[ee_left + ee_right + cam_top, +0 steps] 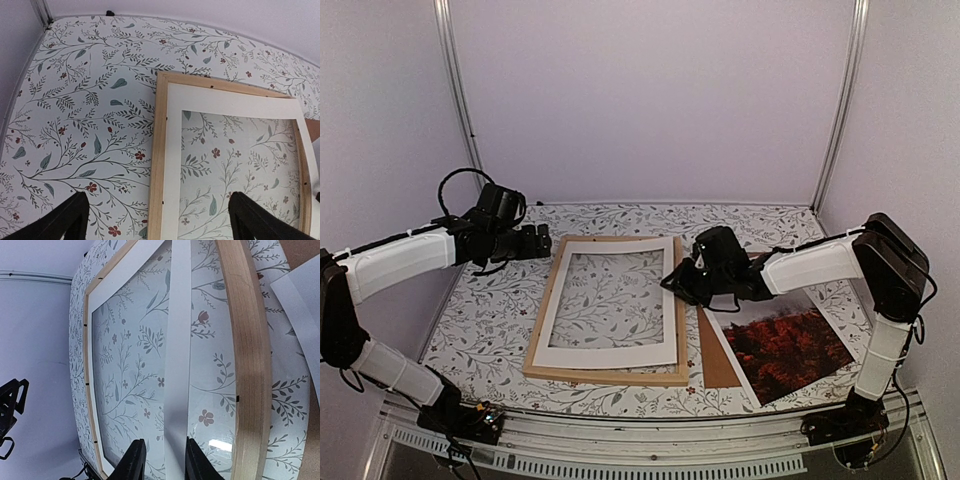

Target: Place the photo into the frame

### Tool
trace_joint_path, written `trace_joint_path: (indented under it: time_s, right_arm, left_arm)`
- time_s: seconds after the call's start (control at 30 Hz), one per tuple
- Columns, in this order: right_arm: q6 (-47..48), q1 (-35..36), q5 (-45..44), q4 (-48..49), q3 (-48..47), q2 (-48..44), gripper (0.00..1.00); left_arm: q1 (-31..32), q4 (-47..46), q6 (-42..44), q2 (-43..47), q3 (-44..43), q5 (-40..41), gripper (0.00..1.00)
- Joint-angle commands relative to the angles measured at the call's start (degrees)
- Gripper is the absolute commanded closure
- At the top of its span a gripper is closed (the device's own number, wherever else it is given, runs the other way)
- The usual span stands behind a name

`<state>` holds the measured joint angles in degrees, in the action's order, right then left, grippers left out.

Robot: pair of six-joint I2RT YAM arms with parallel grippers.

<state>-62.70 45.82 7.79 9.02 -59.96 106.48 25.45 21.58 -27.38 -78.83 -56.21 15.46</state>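
The frame (544,300), light wood, lies flat mid-table with a white cardboard mat (605,356) resting askew on it. The photo (786,346), red foliage fading to misty white, lies face up to the right of the frame, outside it. My right gripper (672,283) is at the mat's right side. In the right wrist view its jaws (165,462) stand slightly parted on either side of the mat's right strip (177,340), with a gap at the left finger; the wooden rail (250,365) runs beside it. My left gripper (535,243) hovers open over the frame's left rail (159,150), holding nothing.
A plain brown backing board (717,360) lies between the frame and the photo, partly under the photo. The photo's pale edge (300,310) shows just past the right rail. Enclosure walls and metal posts stand close on both sides and behind.
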Motion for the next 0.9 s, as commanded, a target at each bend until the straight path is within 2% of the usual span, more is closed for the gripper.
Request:
trace_joint_path:
  time_s: [0.0, 0.13, 0.6, 0.8, 0.87]
  right_arm:
    - [1.1, 0.4, -2.1, -2.2, -0.8, -0.1, 0.68]
    - [1.7, 0.4, -3.1, -3.4, -0.8, -0.7, 0.62]
    - [4.0, 0.4, -7.2, -6.0, 0.3, -2.4, 0.53]
    - [8.6, -0.2, -11.8, -9.0, -0.2, -4.4, 0.5]
    - [11.0, -1.1, -13.4, -11.7, 0.2, -5.7, 0.45]
  left_arm:
    - [0.6, -2.0, 0.8, -0.1, 0.7, -0.5, 0.0]
    - [0.7, -2.2, 0.8, 0.0, 1.0, -0.7, 0.0]
    - [0.8, -2.6, 1.0, 0.5, 1.7, -1.2, 0.0]
    - [1.0, -2.8, 1.7, 0.8, 1.9, -1.9, 0.0]
    - [1.3, -2.9, 2.1, 1.2, 1.8, -2.2, 0.0]
